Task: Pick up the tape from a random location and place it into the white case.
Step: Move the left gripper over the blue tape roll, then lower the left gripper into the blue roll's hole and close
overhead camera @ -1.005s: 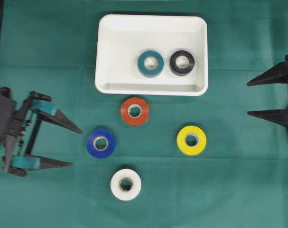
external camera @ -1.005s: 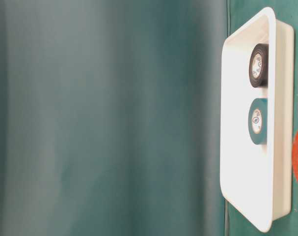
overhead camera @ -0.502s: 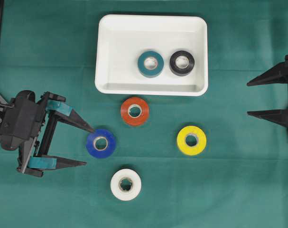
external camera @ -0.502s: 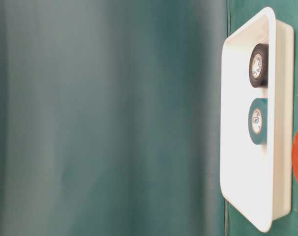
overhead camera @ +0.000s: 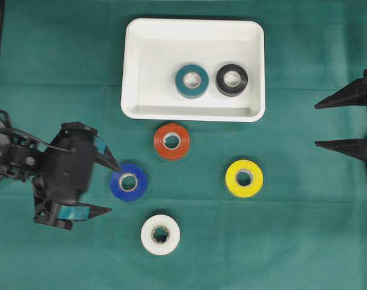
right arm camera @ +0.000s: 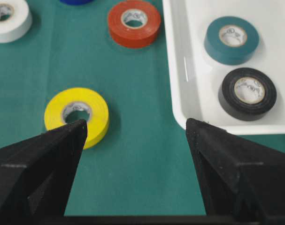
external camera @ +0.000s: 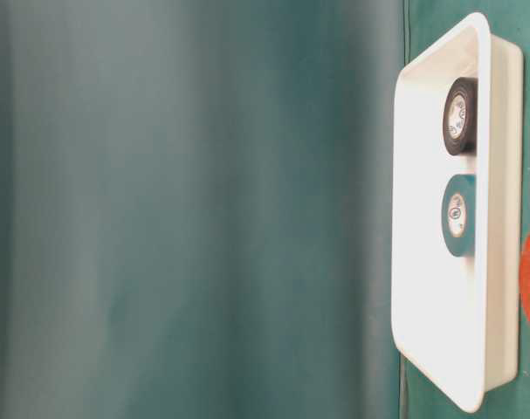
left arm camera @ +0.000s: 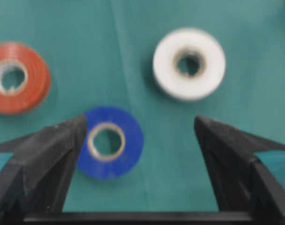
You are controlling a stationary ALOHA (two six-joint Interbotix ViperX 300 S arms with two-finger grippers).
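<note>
The white case (overhead camera: 135, 66) lies at the back with a teal tape (overhead camera: 192, 81) and a black tape (overhead camera: 231, 80) inside. On the cloth in front lie a red tape (overhead camera: 172, 141), a blue tape (overhead camera: 129, 182), a yellow tape (overhead camera: 243, 178) and a white tape (overhead camera: 160, 234). My left gripper (overhead camera: 113, 189) is open just left of the blue tape. In the left wrist view the blue tape (left arm camera: 128, 150) sits beside the left finger, between the wide jaws. My right gripper (overhead camera: 316, 125) hangs open at the right edge, holding nothing.
A green cloth covers the whole table. The table-level view shows the case (external camera: 422, 262) from the side, with a plain green backdrop behind it. In the right wrist view the case rim (right arm camera: 180, 70) is close ahead on the right and the yellow tape (right arm camera: 93, 110) on the left.
My left gripper has moved right and tipped downward, bringing its upper fingertip up to the blue tape. The right gripper and all tapes have stayed still.
</note>
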